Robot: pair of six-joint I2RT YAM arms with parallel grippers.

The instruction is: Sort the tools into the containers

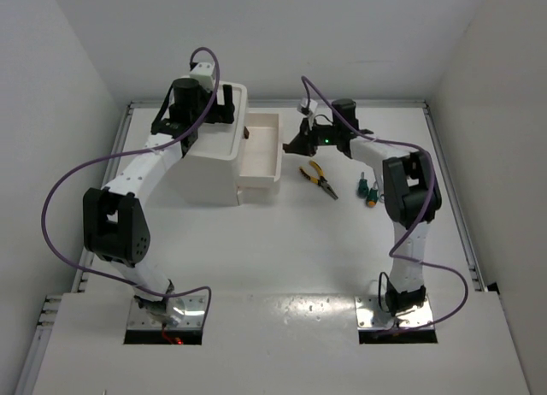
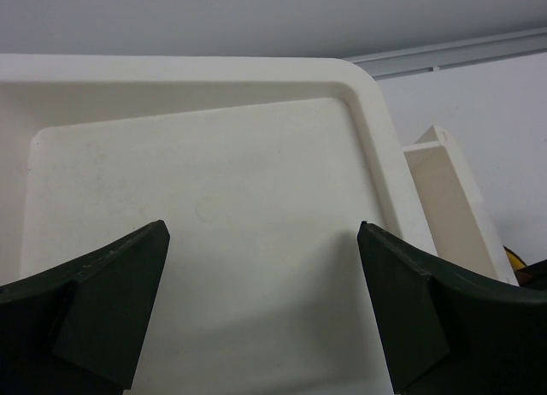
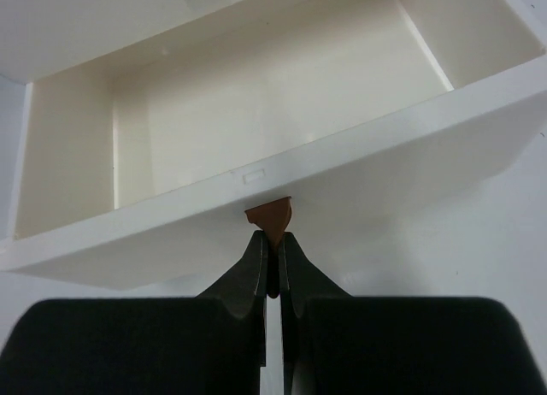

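The white drawer unit (image 1: 208, 160) stands at the back left of the table. One drawer (image 1: 261, 150) is pulled out to the right, and its inside (image 3: 256, 96) shows bare white plastic. My right gripper (image 3: 273, 241) is shut on that drawer's dark-red knob (image 3: 272, 214); in the top view the right gripper (image 1: 295, 143) is at the drawer's right face. My left gripper (image 2: 263, 228) hangs open over the unit's bare top tray (image 2: 214, 164), with nothing between its fingers. Yellow-handled pliers (image 1: 318, 179) and two green screwdrivers (image 1: 367, 190) lie on the table right of the drawer.
The pulled-out drawer (image 2: 449, 198) shows beside the tray in the left wrist view. White walls enclose the table at the back and on both sides. The right arm's elbow (image 1: 410, 190) stands just right of the screwdrivers.
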